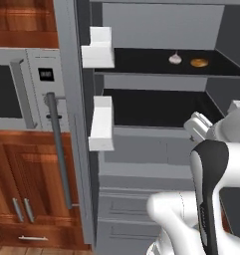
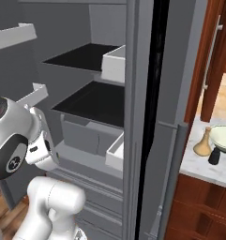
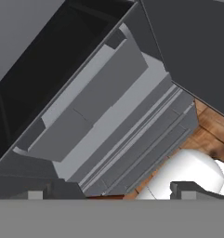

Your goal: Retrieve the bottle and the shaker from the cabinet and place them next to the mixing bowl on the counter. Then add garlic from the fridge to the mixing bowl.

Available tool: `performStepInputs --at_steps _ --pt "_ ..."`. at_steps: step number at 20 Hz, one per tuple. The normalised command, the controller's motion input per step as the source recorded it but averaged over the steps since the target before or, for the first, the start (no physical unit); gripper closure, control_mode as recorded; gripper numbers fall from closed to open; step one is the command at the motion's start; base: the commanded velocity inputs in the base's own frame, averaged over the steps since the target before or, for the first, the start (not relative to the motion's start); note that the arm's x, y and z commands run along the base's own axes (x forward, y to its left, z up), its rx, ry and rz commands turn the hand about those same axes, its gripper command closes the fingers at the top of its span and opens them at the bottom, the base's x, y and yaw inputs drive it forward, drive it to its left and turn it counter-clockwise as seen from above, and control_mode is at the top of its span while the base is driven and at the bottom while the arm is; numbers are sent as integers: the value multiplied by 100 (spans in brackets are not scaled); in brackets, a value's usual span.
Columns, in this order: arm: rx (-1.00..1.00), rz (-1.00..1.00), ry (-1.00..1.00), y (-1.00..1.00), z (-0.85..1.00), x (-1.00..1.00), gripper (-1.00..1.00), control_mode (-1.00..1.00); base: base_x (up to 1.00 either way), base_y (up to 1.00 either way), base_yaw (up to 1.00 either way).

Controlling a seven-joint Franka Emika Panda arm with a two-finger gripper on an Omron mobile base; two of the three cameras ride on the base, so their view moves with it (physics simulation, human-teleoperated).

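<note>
The garlic [image 1: 175, 58] sits on the fridge's [image 1: 156, 30] upper shelf, above and left of the gripper [image 3: 111, 194], whose jaws stand wide open and empty.

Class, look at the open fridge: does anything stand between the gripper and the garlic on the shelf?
Nothing visible does. The fridge door is open, and the garlic sits exposed on the upper shelf beside a small orange item. The open gripper is lower down, empty.
</note>
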Motion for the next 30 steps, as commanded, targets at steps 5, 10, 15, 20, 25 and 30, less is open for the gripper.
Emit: performStepInputs --at_steps 5,10,15,20,25,30 --pt "0 0 0 0 0 0 -100 100 36 -12 0" --pt "0 0 0 0 0 0 -100 100 32 -5 -4" --pt "0 0 0 0 0 0 -100 100 24 -6 -8" --pt "0 0 0 0 0 0 -100 100 29 0 -12" --pt "0 0 0 0 0 0 -100 100 42 0 -13" --pt "0 0 0 0 0 0 -100 100 23 0 -14"
